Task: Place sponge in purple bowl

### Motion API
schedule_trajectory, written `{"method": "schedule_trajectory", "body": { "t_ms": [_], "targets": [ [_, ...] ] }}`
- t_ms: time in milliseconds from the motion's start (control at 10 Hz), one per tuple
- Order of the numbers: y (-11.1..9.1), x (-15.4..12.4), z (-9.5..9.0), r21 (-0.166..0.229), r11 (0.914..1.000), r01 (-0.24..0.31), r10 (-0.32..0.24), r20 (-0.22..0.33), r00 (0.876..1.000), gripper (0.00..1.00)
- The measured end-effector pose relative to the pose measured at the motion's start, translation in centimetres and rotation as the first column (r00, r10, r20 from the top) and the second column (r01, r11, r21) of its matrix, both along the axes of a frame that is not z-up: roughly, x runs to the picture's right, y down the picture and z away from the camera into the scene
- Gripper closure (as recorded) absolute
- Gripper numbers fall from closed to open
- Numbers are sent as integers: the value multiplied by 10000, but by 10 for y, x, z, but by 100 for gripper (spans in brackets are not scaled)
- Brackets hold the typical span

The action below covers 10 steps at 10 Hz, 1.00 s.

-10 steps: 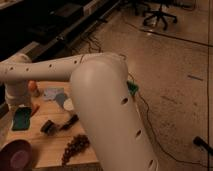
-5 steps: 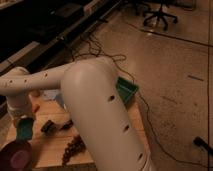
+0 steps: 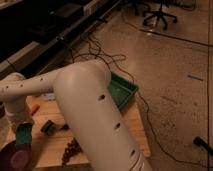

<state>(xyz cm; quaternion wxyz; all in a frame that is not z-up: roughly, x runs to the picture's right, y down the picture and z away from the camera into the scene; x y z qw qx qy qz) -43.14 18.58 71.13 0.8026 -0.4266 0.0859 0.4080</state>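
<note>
My gripper is at the lower left, at the end of the white arm that fills the foreground. It is shut on the teal-green sponge and holds it just above the far rim of the purple bowl. The bowl stands at the front left corner of the wooden table, partly cut off by the frame edge. The arm's wrist hides the fingers themselves.
A large green tray lies at the table's far right corner. A small dark object and a bunch of dark red grapes lie right of the sponge. An orange thing shows behind the wrist. Cables run across the floor.
The gripper has carried the sponge down and closer to the purple bowl. The arm has shifted, and now covers a different part of the table.
</note>
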Motion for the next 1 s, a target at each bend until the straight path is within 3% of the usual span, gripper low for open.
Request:
{"method": "schedule_trajectory", "body": {
  "t_ms": [500,1000],
  "targets": [
    [17,-21,-11,-71,9966,819,-813,624,9947,100],
    [41,-35,-12,-297,9879,1524,-1488,1005,9838,100]
  ]
}}
